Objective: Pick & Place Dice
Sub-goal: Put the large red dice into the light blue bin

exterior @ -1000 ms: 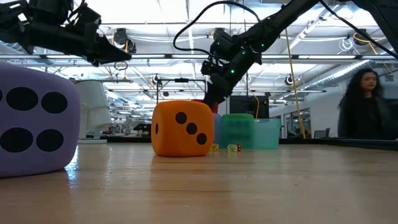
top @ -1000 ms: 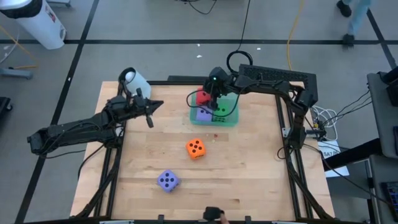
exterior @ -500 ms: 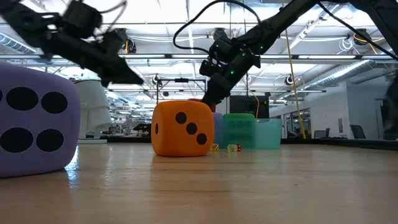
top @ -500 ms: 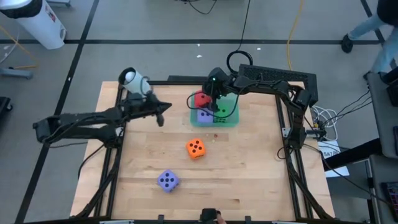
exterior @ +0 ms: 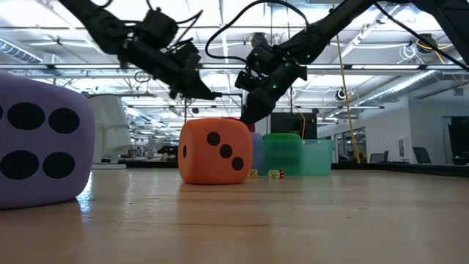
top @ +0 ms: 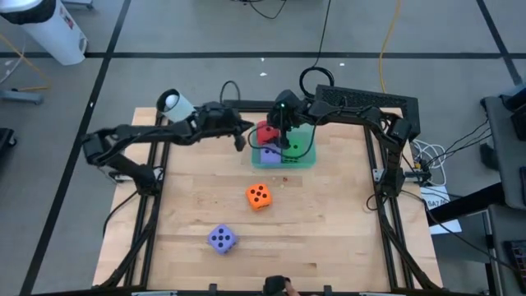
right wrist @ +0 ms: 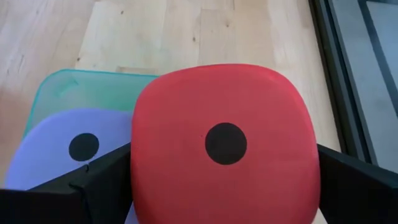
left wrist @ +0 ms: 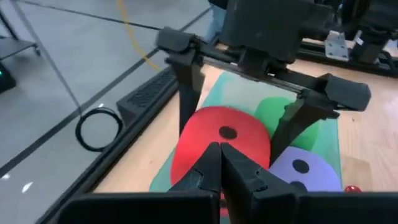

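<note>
Right now the right end effector (top: 279,134) stands spread around the red die (top: 268,131) over the teal tray (top: 306,158); the left end effector (top: 240,141), pressed together and empty, hovers just beside it.

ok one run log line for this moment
right gripper: open, straddling red soft cube die over translucent teal tray | left gripper: shut, beside tray | orange soft die: on table

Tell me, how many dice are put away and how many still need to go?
Done: the green die and one purple die sit in the teal tray. In hand: the right end effector straddles the red die above the tray, fingers wide. Left: the orange die and the other purple die wait on the table. The left end effector, shut, hangs beside the tray.
</note>
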Available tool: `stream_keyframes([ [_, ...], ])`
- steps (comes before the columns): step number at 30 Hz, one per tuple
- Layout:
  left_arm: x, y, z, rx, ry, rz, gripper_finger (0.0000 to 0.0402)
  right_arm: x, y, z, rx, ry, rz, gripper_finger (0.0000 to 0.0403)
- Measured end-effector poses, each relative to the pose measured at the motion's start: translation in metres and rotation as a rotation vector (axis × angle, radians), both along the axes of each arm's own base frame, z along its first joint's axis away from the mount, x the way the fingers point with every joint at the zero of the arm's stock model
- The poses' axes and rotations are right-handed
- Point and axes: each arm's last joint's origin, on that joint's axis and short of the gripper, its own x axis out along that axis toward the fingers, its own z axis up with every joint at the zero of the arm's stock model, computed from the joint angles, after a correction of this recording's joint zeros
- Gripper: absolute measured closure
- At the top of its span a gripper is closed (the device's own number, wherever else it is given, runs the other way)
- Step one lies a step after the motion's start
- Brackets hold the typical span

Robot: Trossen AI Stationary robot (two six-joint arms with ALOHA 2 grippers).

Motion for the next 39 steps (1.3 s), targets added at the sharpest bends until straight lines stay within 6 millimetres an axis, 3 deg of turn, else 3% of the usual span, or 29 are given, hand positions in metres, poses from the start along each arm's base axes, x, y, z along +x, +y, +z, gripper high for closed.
stream_keyframes([
  [11, 0.042, 0.031, -0.017, -0.066, 0.107, -0.126, 0.0398, 0.000, 0.000, -0.001, -0.020, -0.011, 0.016, 0.0007],
  [19, 0.065, 0.044, -0.010, -0.068, 0.267, -0.189, 0.0399, 0.000, 0.001, -0.002, -0.019, -0.021, 0.075, 0.0007],
  [31, 0.058, 0.057, -0.032, -0.164, 0.368, -0.182, 0.0397, 0.003, 0.002, 0.002, -0.068, -0.069, 0.136, 0.0007],
  [39, 0.054, 0.060, -0.030, -0.148, 0.376, -0.168, 0.0399, 0.004, 0.001, 0.004, -0.051, -0.087, 0.117, 0.0007],
])
